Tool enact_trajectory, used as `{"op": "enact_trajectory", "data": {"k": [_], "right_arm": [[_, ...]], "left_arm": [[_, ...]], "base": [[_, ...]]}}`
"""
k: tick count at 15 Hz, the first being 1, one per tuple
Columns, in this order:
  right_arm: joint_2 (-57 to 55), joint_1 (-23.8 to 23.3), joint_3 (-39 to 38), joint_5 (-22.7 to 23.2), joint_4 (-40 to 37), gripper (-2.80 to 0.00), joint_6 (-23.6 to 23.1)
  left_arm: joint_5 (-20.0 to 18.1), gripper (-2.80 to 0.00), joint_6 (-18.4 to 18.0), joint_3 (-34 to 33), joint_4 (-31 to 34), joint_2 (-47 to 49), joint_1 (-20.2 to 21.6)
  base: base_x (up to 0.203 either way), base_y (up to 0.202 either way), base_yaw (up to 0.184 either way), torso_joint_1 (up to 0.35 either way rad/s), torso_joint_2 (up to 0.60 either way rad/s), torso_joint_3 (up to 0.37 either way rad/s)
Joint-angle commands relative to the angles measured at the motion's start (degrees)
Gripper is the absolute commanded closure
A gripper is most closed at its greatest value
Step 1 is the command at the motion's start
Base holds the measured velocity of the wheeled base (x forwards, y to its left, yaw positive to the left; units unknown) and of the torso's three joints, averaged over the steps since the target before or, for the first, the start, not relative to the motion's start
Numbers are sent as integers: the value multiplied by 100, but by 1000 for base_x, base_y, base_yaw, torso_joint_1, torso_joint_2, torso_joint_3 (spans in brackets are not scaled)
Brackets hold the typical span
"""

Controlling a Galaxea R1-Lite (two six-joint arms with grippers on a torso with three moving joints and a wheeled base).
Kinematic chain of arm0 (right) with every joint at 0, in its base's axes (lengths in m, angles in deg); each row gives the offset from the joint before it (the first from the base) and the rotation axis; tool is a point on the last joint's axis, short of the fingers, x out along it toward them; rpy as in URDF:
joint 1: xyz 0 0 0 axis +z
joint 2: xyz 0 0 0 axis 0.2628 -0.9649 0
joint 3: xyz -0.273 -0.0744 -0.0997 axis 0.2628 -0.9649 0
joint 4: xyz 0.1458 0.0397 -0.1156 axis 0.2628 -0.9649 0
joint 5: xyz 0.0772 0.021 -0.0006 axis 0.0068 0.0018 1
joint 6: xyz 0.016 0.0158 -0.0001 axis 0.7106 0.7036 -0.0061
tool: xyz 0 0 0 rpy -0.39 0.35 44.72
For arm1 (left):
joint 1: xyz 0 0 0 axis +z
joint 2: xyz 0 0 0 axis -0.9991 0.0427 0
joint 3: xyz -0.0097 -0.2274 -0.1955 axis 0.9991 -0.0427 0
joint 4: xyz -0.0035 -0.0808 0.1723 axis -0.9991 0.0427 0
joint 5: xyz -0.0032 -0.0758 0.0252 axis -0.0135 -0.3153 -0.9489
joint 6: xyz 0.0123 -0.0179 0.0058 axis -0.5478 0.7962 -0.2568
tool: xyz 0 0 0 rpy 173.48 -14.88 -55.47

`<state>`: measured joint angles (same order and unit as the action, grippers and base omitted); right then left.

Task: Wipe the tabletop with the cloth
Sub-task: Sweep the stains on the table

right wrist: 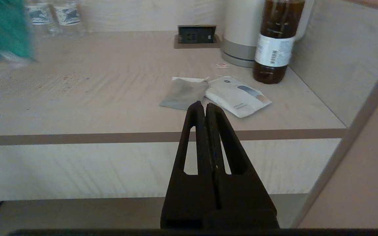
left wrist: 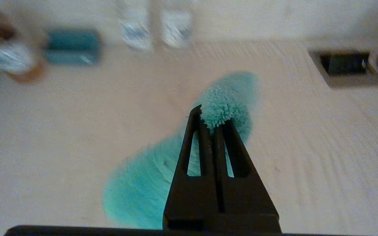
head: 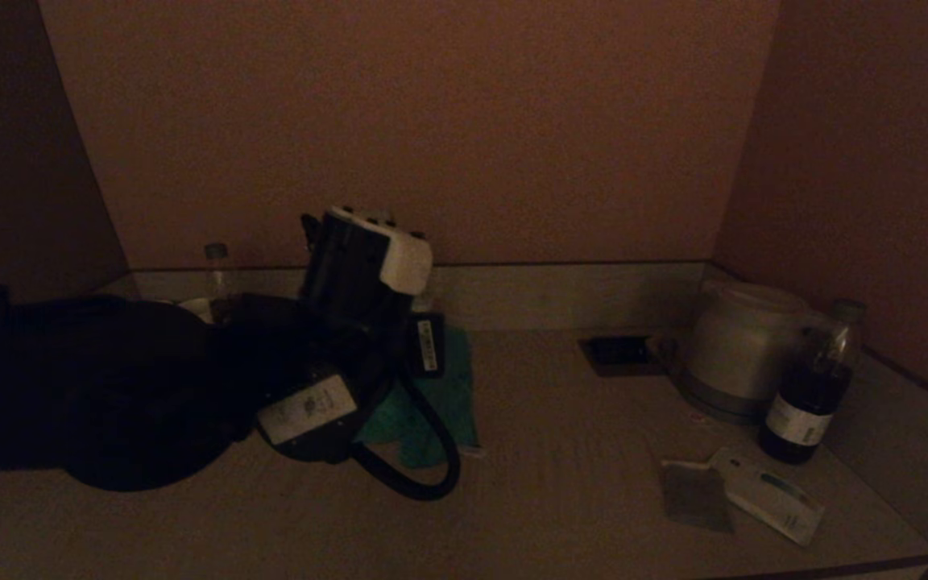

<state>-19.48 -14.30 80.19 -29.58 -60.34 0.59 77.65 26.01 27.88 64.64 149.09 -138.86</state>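
A teal fluffy cloth (left wrist: 149, 183) hangs from my left gripper (left wrist: 212, 120), which is shut on a bunched fold of it above the pale wooden tabletop (left wrist: 61, 124). In the head view the left arm reaches over the table's left middle, and the cloth (head: 432, 411) shows below and behind it. The cloth also shows as a teal blur in the right wrist view (right wrist: 2, 29). My right gripper (right wrist: 205, 108) is shut and empty, parked in front of and above the table's front edge. It does not show in the head view.
A white kettle (head: 742, 346) and a dark bottle (head: 810, 387) stand at the back right. A white packet (head: 770, 495) and a grey sachet (head: 693, 495) lie in front of them. A recessed socket (head: 621, 353) is near the back wall. Clear bottles (left wrist: 154, 28) stand at the back left.
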Motion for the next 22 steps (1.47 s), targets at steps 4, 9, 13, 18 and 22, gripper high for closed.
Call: {"op": "enact_trajectory", "data": {"k": [4,9,13,18,22], "right_arm": [[-1,3,0,1,4,0,0],[-1,3,0,1,4,0,0],[-1,3,0,1,4,0,0],[-1,3,0,1,4,0,0],[-1,3,0,1,4,0,0]], "left_arm": [[34,0,-540,-456,35,-1254,823],[-59,0,-813,-1166,-10,-1911,1641],[-176,0,-814,-1421,-18,-2089,1826],[-176,0,-793,-1659,-38,-2159,1882],[-185,0,-814,-1721,-184,-2142,2080]], "base": [[0,0,0,0,0,0],[0,0,0,0,0,0],[0,0,0,0,0,0],[0,0,0,0,0,0],[0,0,0,0,0,0]]}}
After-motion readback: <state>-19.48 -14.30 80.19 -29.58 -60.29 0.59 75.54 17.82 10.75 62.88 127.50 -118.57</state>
